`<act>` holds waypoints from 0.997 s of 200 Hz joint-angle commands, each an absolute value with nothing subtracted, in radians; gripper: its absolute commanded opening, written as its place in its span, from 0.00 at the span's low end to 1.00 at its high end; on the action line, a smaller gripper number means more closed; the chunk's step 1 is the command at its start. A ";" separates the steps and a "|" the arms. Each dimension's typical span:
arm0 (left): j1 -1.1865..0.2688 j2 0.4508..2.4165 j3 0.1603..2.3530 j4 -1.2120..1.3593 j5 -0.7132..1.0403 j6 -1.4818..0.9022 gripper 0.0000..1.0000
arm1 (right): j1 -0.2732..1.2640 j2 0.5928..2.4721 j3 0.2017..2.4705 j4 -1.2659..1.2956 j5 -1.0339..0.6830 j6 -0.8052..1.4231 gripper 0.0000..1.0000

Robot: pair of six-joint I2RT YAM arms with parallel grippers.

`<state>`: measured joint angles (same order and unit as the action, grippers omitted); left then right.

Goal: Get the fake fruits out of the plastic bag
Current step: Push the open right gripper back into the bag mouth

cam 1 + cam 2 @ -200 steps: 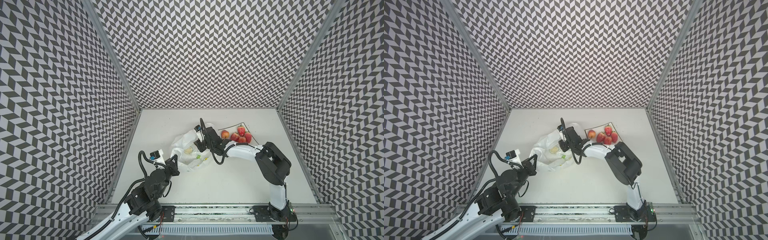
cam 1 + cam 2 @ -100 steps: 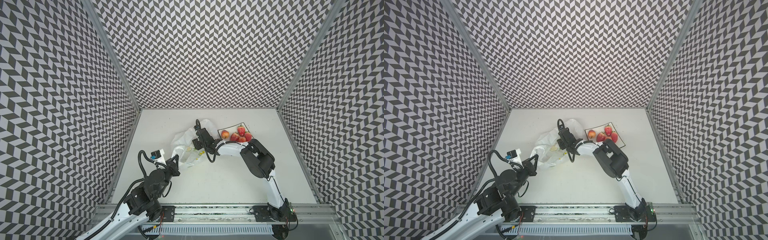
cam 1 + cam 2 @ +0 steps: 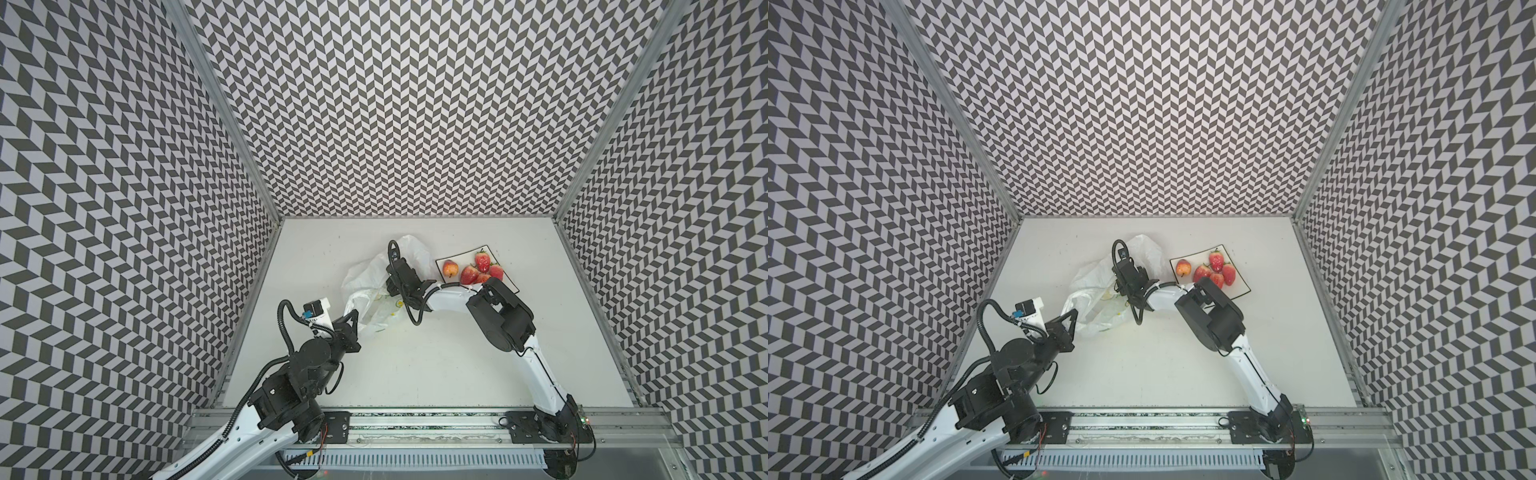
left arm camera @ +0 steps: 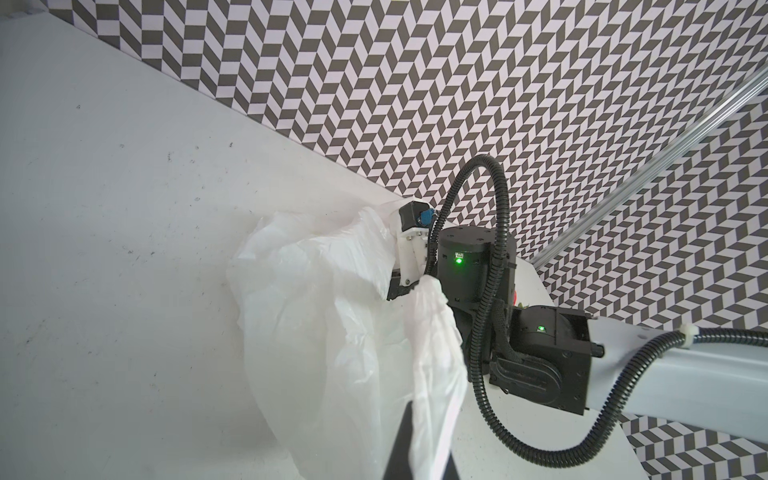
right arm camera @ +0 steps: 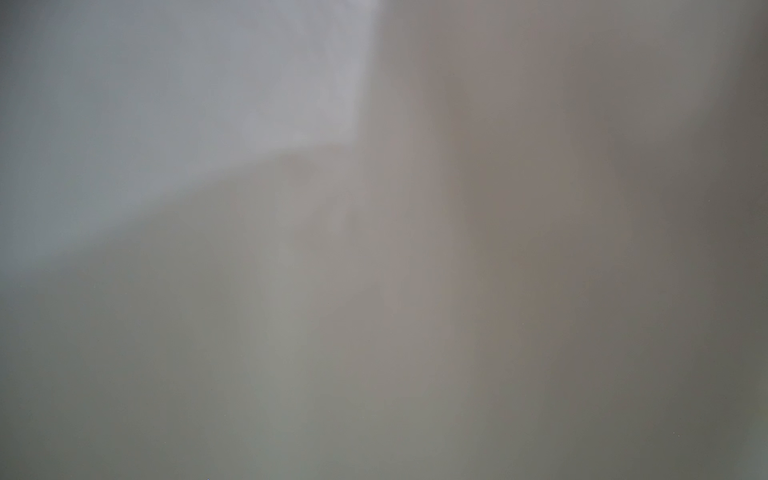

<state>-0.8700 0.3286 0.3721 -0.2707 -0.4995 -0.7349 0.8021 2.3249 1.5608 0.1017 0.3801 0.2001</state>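
Purpose: your left hand (image 3: 352, 319) clamps the plastic bag (image 3: 362, 276) by its edge so your right hand (image 3: 390, 289), grip hidden, reaches inside it.

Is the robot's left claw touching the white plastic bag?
Touching. The left wrist view shows a stretched strip of the plastic bag pinched in the shut left gripper.

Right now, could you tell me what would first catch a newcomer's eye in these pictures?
The black-and-white chevron walls dominate, and against them the red fake fruits stand out on the square plate toward the back right. In the middle, the right arm reaches into the crumpled white plastic bag, whose near edge the left gripper pinches.
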 commanded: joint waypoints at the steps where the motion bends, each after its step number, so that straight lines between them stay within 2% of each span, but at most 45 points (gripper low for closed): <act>1: -0.871 0.333 0.397 -0.263 -0.506 -0.748 0.00 | 0.799 2.304 1.575 0.122 0.357 0.207 0.38; 55: -0.872 0.347 0.389 -0.256 -0.550 -0.776 0.00 | 0.805 2.056 1.295 0.305 0.080 0.121 0.33; 104: -0.873 0.354 0.384 -0.235 -0.587 -0.787 0.00 | 0.805 1.882 1.143 0.302 -0.152 0.034 0.30; 116: -0.872 0.359 0.381 -0.226 -0.588 -0.787 0.00 | 0.805 1.861 1.124 0.299 -0.135 0.026 0.31; 131: -0.872 0.363 0.377 -0.209 -0.573 -0.779 0.00 | 0.805 1.873 1.132 0.295 -0.070 0.055 0.38; 175: -0.874 0.365 0.399 -0.217 -0.506 -0.746 0.00 | 0.804 2.010 1.295 0.215 0.090 0.269 0.50; 184: -0.873 0.361 0.409 -0.240 -0.498 -0.746 0.04 | 0.804 2.039 1.312 0.220 0.150 0.308 0.53; 199: -0.873 0.354 0.418 -0.270 -0.485 -0.748 0.04 | 0.804 2.092 1.341 0.252 0.212 0.340 0.55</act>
